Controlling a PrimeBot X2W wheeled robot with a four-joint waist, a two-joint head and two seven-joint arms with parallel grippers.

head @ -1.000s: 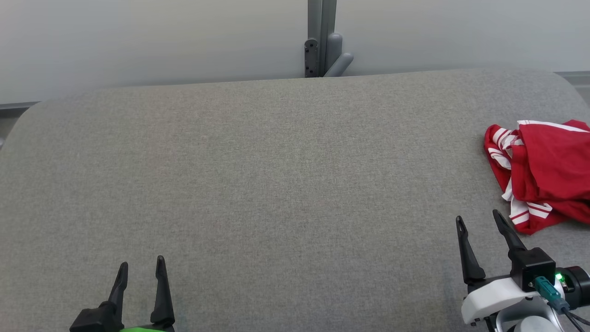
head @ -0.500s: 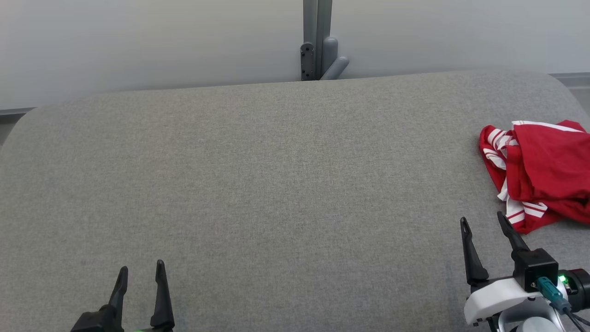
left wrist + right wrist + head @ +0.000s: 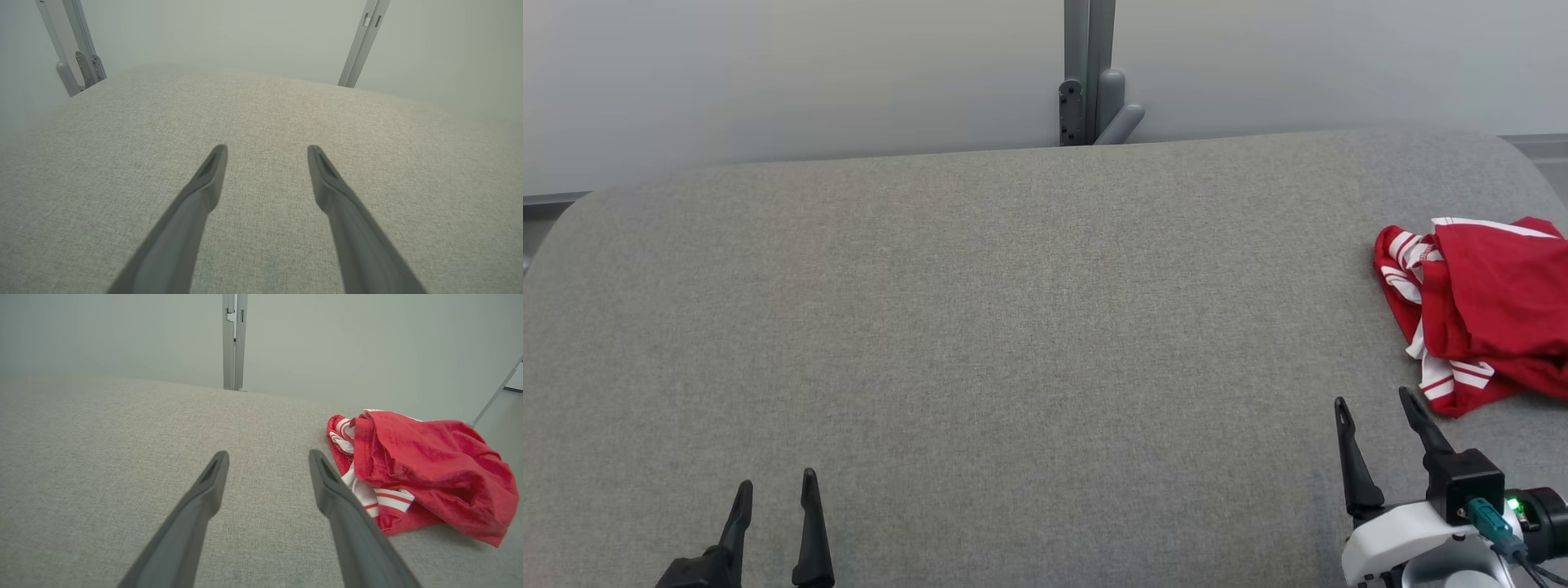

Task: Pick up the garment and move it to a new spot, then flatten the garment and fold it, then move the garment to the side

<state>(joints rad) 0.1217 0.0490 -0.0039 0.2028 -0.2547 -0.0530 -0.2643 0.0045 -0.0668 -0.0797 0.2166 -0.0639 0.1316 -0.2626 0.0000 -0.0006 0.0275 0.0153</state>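
Red cloth with white stripes, the garment (image 3: pixel 1486 310) lies crumpled in a loose heap on the grey fabric-covered table (image 3: pixel 1013 310), at the table's right side; part of it passes beyond the right edge of the head view, and we see its striped bands turned toward the middle of the table. The right gripper (image 3: pixel 1372 398) is at the lower right of the head view, near the closest corner of the garment but apart from it; its two dark fingers stand wide apart with nothing between them; in the right wrist view we find the garment lying to the right of the right-hand finger, outside the gap. The left gripper (image 3: pixel 776 482) is at the lower left, well apart from the garment; its fingers also stand apart and hold nothing, and we see bare grey fabric beyond them. Behind the table a grey metal post (image 3: pixel 1086 73) rises against a pale wall (image 3: pixel 768 73).
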